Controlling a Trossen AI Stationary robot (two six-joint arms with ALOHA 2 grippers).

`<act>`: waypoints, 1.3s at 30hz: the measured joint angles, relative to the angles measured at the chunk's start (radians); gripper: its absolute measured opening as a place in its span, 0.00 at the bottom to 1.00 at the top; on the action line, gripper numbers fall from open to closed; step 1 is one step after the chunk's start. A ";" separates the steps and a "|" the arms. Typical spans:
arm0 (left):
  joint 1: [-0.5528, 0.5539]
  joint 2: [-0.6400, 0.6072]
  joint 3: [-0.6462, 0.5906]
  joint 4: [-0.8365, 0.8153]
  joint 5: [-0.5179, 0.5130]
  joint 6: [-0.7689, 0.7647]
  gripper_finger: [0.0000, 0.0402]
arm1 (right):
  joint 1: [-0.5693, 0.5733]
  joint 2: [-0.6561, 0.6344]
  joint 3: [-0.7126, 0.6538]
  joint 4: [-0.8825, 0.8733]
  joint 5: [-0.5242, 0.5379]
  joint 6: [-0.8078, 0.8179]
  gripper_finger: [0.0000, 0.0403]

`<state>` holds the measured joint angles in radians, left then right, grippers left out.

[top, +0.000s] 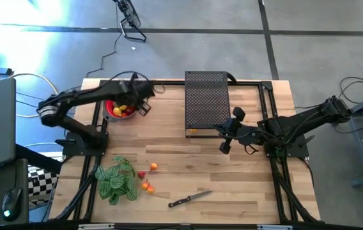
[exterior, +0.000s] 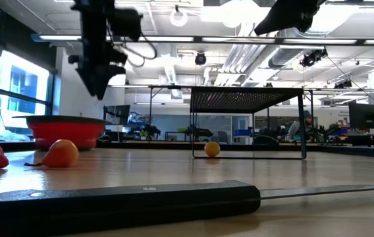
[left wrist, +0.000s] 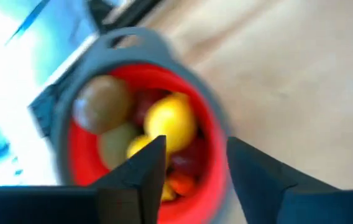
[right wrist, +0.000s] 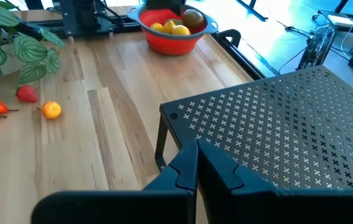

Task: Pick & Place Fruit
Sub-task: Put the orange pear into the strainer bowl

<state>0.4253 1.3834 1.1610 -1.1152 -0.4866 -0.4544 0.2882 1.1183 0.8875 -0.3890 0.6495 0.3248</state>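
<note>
Fruit [top: 123, 110] lies mostly in the red bowl [top: 112, 112], under the left gripper [top: 144, 101] with fingers apart and empty, some pieces remain near the plant [top: 116, 180], and the right gripper [top: 227, 133] waits closed beside the rack [top: 206, 102].

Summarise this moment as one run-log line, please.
left end effector: open above red bowl | right end effector: shut, by black mesh rack | loose fruit: near plant
</note>
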 joint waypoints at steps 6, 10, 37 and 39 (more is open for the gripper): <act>-0.264 -0.085 0.000 -0.014 0.027 -0.161 0.30 | 0.000 0.000 0.000 -0.004 -0.070 -0.014 0.01; -0.445 -0.097 0.000 0.009 0.006 -0.252 0.27 | 0.000 0.000 0.000 -0.004 -0.136 -0.027 0.01; -0.773 -0.089 0.000 0.277 -0.170 -0.310 0.26 | 0.087 -0.594 -0.501 0.481 -0.052 -0.197 0.01; -0.773 -0.088 0.000 0.319 -0.162 -0.310 0.26 | 0.087 -0.597 -0.532 0.502 -0.046 -0.198 0.01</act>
<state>-0.3477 1.2953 1.1614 -0.7960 -0.6484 -0.7647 0.3751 0.5213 0.3555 0.1127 0.6036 0.1270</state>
